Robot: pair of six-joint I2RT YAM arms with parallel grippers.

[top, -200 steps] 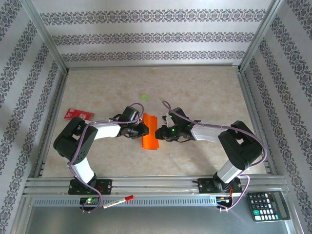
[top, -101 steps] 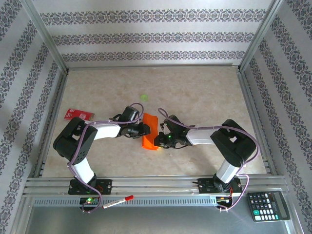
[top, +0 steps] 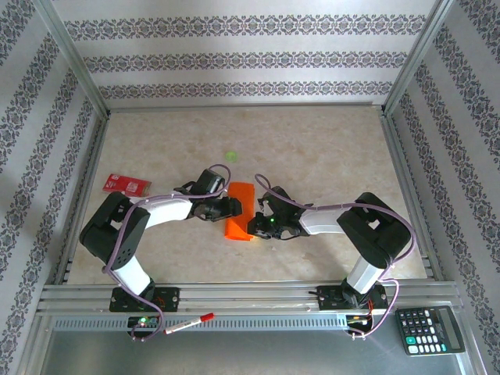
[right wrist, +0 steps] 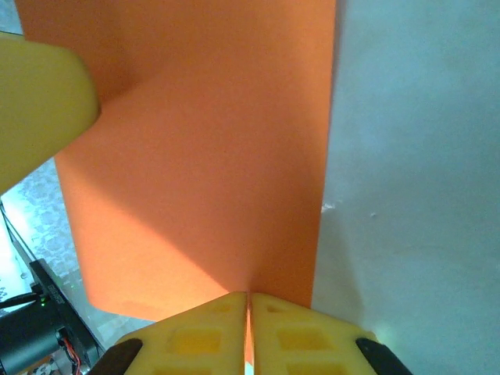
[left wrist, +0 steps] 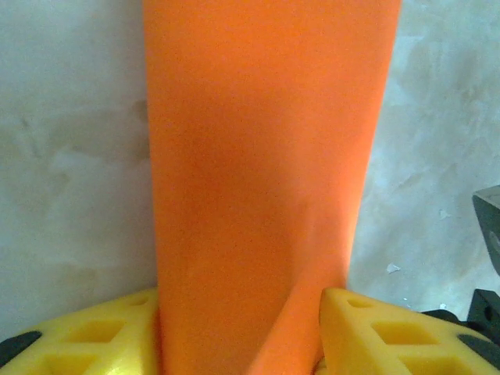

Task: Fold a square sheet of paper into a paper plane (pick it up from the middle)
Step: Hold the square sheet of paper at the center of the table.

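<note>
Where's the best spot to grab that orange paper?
Probably by the long right edge of the square sheet of paper, coming in from the right: it is folded narrow and thin, so only an edge can be pinched, as the right gripper does.

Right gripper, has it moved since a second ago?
Yes. The right gripper shifted down the top view, away from the green spot, pinching the orange paper.

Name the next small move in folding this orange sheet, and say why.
Probably draw the left gripper back off the square sheet of paper: its jaws stand apart astride it, while the right gripper is pinched shut on its edge and can hold it alone.
</note>
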